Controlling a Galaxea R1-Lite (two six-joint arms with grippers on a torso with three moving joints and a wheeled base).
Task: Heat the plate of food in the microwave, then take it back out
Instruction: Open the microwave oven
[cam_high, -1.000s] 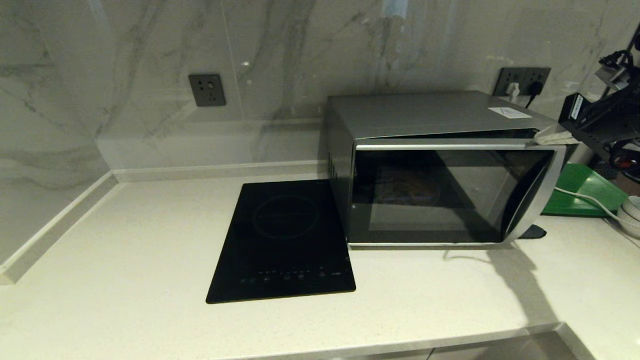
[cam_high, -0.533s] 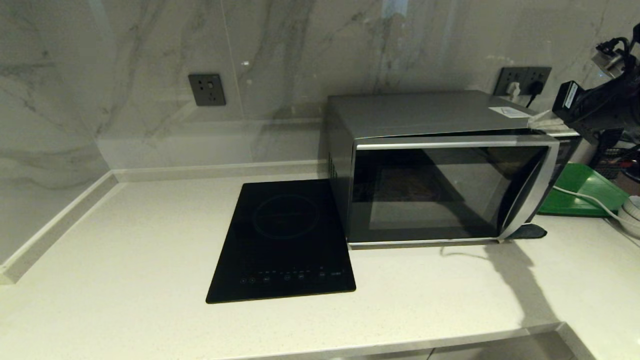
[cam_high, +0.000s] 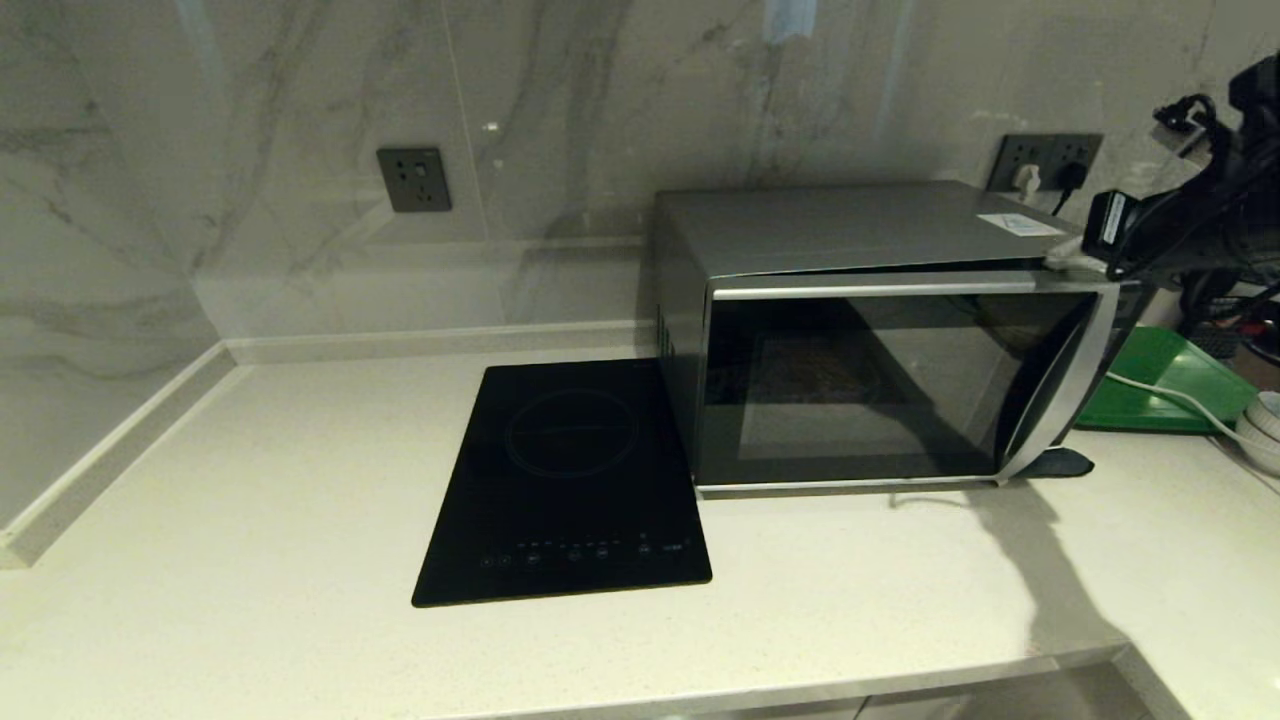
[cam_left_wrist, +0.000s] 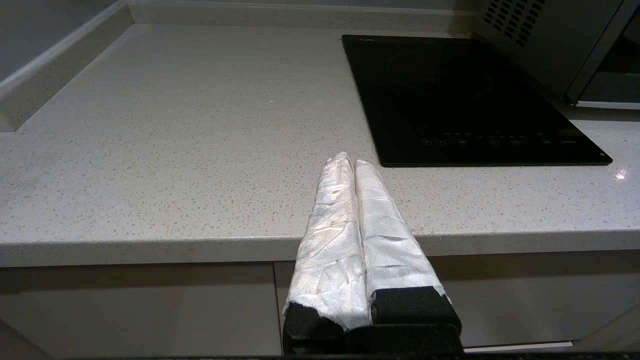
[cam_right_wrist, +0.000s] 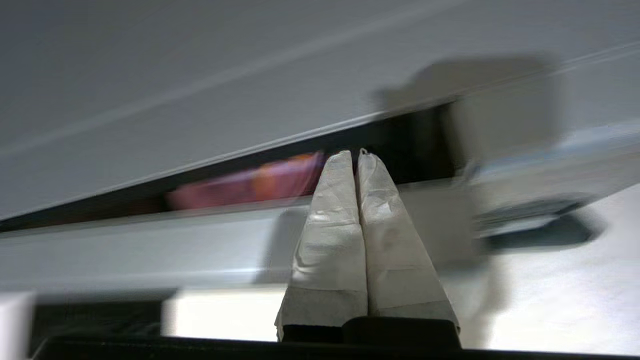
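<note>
The silver microwave (cam_high: 850, 228) stands on the counter with its dark glass door (cam_high: 900, 385) almost closed; a thin gap stays open along the top. Through the glass the plate of food (cam_high: 815, 372) shows only dimly. In the right wrist view it appears through the gap as a blurred lilac and orange streak (cam_right_wrist: 240, 187). My right gripper (cam_high: 1065, 262) (cam_right_wrist: 356, 152) is shut and empty, its tips at the door's upper right corner. My left gripper (cam_left_wrist: 350, 159) is parked, shut and empty, at the counter's front edge.
A flat black induction hob (cam_high: 570, 480) (cam_left_wrist: 460, 95) lies left of the microwave. A green tray (cam_high: 1165, 385), a white cable (cam_high: 1170, 395) and stacked pale bowls (cam_high: 1262, 425) sit to its right. Wall sockets (cam_high: 413, 180) are on the marble backsplash.
The microwave door has swung further toward closed. My right gripper has followed it, moving left along the door's top right corner. The left arm has not moved.
</note>
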